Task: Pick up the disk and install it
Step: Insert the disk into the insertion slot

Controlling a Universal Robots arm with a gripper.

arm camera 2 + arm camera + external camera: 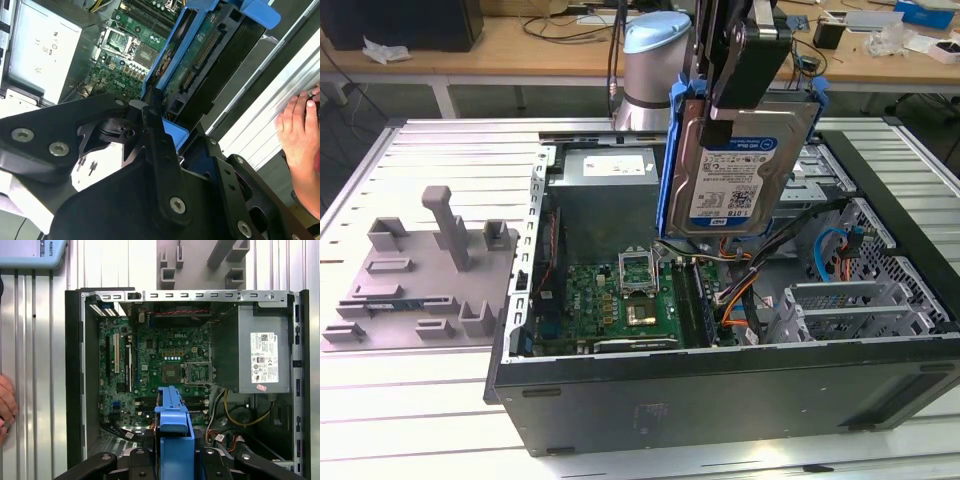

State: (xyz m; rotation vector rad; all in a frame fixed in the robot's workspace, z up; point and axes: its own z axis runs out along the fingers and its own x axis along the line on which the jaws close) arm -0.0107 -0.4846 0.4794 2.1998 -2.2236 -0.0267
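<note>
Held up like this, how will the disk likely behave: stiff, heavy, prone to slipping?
The disk looks like a rigid metal slab, so probably stiff and dense for its size. Its blue carrier is plastic and may flex slightly. Hanging upright from the gripper over the open case, it could swing or slip if bumped.

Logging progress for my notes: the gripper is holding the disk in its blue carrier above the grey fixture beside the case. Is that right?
Not quite. The gripper does hold the disk in its blue carrier, but above the open computer case, not the grey fixture, which lies apart toward the exterior view's left. The exterior view shows this.
</note>
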